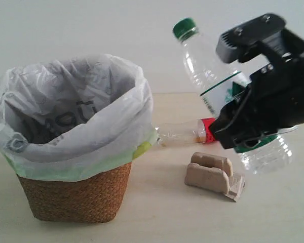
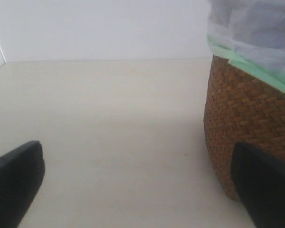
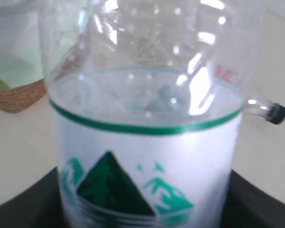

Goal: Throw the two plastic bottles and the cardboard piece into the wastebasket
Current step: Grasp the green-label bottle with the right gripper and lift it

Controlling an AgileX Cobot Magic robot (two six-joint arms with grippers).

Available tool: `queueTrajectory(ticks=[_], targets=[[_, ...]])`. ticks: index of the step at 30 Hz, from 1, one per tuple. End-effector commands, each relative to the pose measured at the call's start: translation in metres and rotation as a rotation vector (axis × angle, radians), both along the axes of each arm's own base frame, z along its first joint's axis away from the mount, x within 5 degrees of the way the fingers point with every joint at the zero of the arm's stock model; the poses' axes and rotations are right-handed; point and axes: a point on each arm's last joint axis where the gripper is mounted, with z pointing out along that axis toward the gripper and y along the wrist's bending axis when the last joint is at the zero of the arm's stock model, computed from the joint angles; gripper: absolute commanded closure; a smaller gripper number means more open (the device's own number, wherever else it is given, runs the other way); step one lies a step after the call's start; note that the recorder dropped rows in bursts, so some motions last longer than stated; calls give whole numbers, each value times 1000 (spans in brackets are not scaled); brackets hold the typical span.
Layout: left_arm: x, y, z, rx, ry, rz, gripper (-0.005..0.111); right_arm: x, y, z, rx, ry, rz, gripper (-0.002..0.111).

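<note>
**Big bottle gripped, the rest on the table**

We see the big bottle point(image 1: 200, 66) tilted, its green cap pointing up and toward the basket point(image 1: 76, 195). The right gripper point(image 1: 240, 121) is clamped round its green-and-white label, one finger on each side. We cannot tell whether its base touches the table point(image 1: 157, 217). Behind it the small bottle point(image 1: 180, 134) lies on its side, its base just beside the basket's white bag point(image 1: 91, 101). The cardboard piece point(image 1: 210, 172) sits on the table in front, near both bottles, apart from the basket. The left gripper point(image 2: 137, 185) is low by the basket's woven wall, fingers spread wide with only bare table between them
</note>
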Motion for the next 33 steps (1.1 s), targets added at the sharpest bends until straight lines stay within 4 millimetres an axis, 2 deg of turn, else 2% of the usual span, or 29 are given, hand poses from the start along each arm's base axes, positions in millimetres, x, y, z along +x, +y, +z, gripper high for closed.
queueTrajectory(ticks=[1,4,7,14,16,19,22,27,30,33], targets=[[0,0,2,-10,-15,-5,-1,-7,-19,25,17,-149,-119,108],[0,0,2,-10,-15,-5,-1,-10,-19,40,125,-243,-124,108],[0,0,2,-10,-15,-5,-1,-4,-16,53,256,-351,-166,108],[0,0,2,-10,-15,-5,-1,19,-14,49,231,-468,-245,108],[0,0,2,-10,-15,-5,-1,26,-11,47,270,-474,-287,108],[0,0,2,-10,-15,-5,-1,34,0,43,376,-460,-264,108],[0,0,2,-10,-15,-5,-1,45,21,44,485,-393,-176,108],[0,0,2,-10,-15,-5,-1,57,55,70,655,-310,6,108],[0,0,2,-10,-15,-5,-1,58,64,90,755,-298,69,108],[0,0,2,-10,-15,-5,-1,57,64,100,798,-310,78,108]])
